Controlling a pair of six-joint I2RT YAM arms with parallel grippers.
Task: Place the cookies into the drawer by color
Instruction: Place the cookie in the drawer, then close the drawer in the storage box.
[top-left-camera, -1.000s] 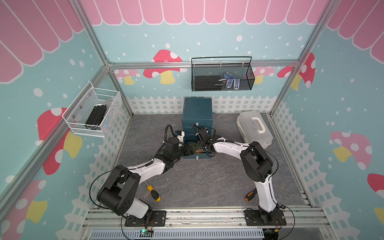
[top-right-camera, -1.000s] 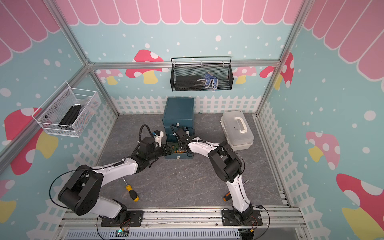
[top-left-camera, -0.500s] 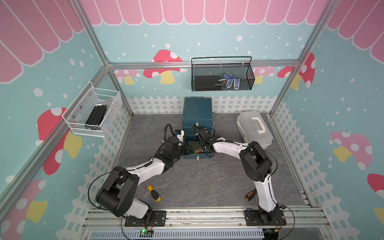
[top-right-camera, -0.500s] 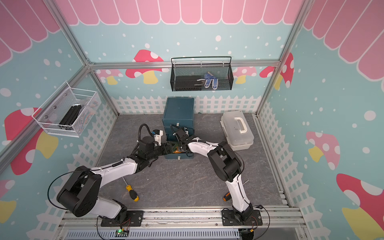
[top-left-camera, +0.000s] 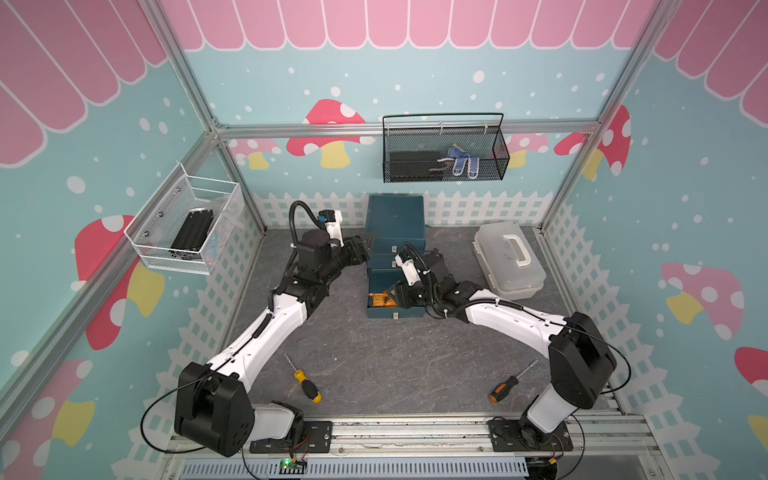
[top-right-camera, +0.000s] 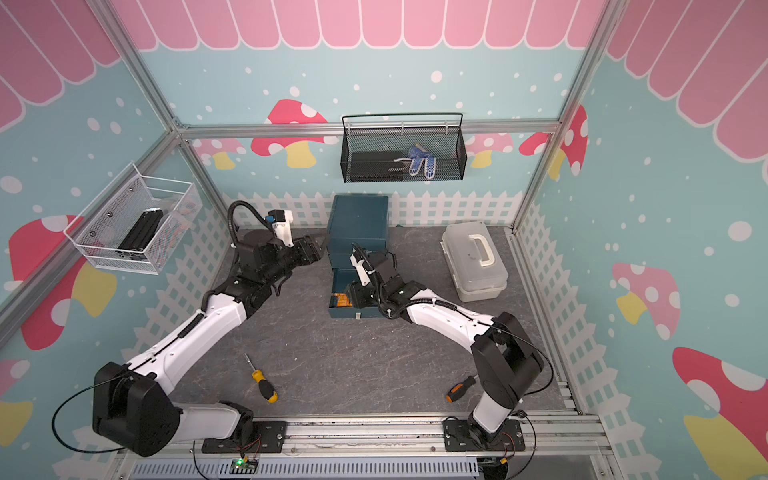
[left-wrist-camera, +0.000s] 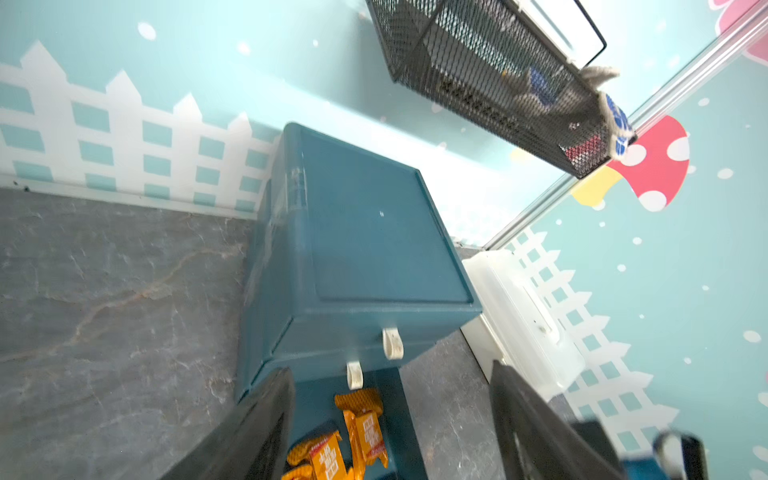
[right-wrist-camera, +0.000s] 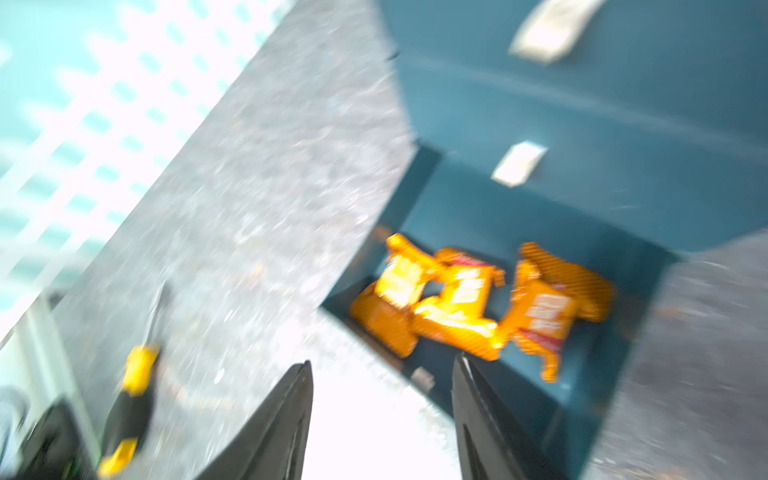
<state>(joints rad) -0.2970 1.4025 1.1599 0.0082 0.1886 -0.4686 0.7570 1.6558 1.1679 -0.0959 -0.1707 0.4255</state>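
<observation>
Where the drawer (top-left-camera: 376, 312) stands open, orange cookies (top-left-camera: 380, 300) lie.

A yellow-and-black-handled screwdriver (top-left-camera: 306, 385) and an orange-and-black-handled screwdriver (top-left-camera: 503, 389) lay well apart on the grey stone-patterned tabletop (top-left-camera: 395, 361).

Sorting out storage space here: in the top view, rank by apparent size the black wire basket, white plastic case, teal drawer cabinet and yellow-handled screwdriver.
1. black wire basket, hung nearer the camera, so unsure
2. teal drawer cabinet, bottom drawer pulled out
3. white plastic case, close to the cabinet
4. yellow-handled screwdriver
</observation>
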